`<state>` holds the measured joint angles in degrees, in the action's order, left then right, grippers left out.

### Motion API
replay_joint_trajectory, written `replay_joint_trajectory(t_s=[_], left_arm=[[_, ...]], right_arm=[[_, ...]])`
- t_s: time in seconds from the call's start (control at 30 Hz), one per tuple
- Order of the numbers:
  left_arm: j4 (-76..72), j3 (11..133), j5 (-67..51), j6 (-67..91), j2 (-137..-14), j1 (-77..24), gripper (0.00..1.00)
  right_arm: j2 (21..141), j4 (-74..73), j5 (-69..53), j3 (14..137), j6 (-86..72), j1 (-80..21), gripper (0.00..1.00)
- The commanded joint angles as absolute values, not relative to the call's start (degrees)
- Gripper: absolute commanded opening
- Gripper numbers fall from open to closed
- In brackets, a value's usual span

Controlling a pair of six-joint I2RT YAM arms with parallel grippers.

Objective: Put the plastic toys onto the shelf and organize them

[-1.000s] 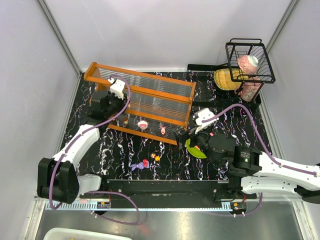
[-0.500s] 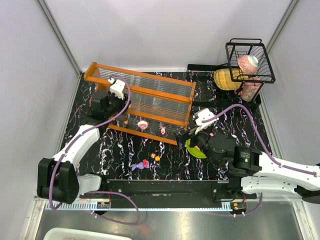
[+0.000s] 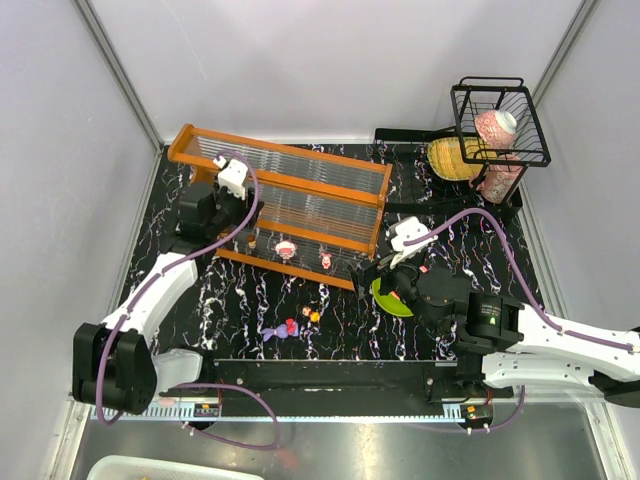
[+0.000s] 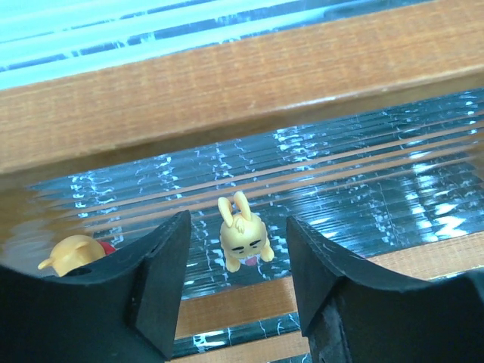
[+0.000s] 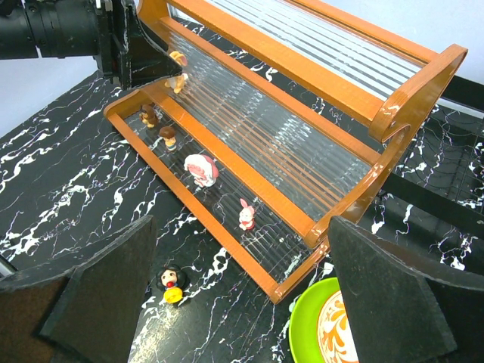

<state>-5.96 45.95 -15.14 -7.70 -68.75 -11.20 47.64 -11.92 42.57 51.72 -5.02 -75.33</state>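
Nearest, a few loose plastic toys (image 3: 290,327) lie on open black marbled table (image 3: 250,290), apart from the shelf (image 3: 300,200) front rail; right gripper (image 5: 242,242) hangs released and empty over the green plate (image 5: 310,325) by the shelf's corner. Farther, left gripper (image 4: 236,224) is spread at the shelf's left end, a yellow bunny (image 4: 242,240) standing untouched between its fingers (image 4: 159,287) on a ribbed panel. Wire basket (image 3: 500,120) stands far right, near grey walls (image 3: 330,70).

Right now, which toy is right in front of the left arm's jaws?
The yellow long-eared bunny on the shelf; the other yellow toy sits to one side, partly behind a jaw.
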Motion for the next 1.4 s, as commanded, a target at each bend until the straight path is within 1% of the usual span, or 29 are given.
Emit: replay_joint_trajectory(t_s=[0.0, 0.03, 0.3, 0.37, 0.63, 0.8, 0.83, 0.93, 0.97, 1.07, 1.27, 1.3, 1.33, 1.37], left_arm=[[-10.11, 45.0, -14.42, -8.09, -66.18, -11.25, 0.59], [-10.11, 44.91, -14.33, -8.09, -65.92, -11.25, 0.61], [-9.58, 45.35, -14.06, -6.16, -62.67, -11.25, 0.71], [-9.84, 45.26, -14.15, -4.84, -60.56, -11.25, 0.75], [-5.54, 45.44, -14.94, -2.02, -52.14, -11.25, 0.81], [-0.19, 45.0, -11.97, 2.63, -45.98, -11.25, 0.83], [-0.09, 44.65, -10.82, 3.59, -44.23, -11.25, 0.87], [5.44, 44.65, -7.91, 7.03, -41.32, -11.25, 0.9], [6.75, 44.74, -7.39, 8.34, -40.7, -11.25, 0.93], [10.63, 44.56, -5.63, 10.97, -38.06, -11.25, 0.96], [16.26, 44.74, -3.52, 13.27, -34.37, -11.25, 0.99], [16.78, 44.74, -3.43, 13.27, -33.76, -11.25, 0.99], [17.05, 44.74, -3.43, 13.27, -33.4, -11.25, 0.99], [17.4, 44.74, -3.34, 13.36, -33.22, -11.25, 0.99]], right_arm=[[47.2, -10.72, 43.59, 52.12, -5.27, -75.59, 1.0], [47.2, -10.81, 43.59, 52.21, -5.36, -75.59, 1.0], [46.93, -11.51, 43.5, 52.65, -5.45, -75.59, 1.0], [46.85, -11.6, 44.2, 52.65, -5.45, -75.59, 1.0], [50.0, -13.62, 43.77, 54.05, -7.11, -75.59, 1.0], [51.85, -14.94, 38.24, 53.79, -8.87, -75.59, 1.0], [52.55, -15.46, 37.01, 53.35, -9.57, -75.59, 1.0], [54.66, -16.43, 30.78, 52.12, -11.5, -75.59, 1.0], [55.28, -16.7, 27.28, 51.77, -11.95, -75.59, 1.0], [58.53, -16.79, 21.3, 49.93, -14.76, -75.59, 0.98], [65.65, -14.51, 16.44, 46.59, -18.28, -75.5, 0.91], [66.52, -13.89, 16.26, 46.23, -18.28, -75.5, 0.89], [68.19, -12.93, 15.91, 45.88, -18.46, -75.5, 0.84], [69.07, -12.48, 15.13, 45.79, -18.37, -75.5, 0.82]])
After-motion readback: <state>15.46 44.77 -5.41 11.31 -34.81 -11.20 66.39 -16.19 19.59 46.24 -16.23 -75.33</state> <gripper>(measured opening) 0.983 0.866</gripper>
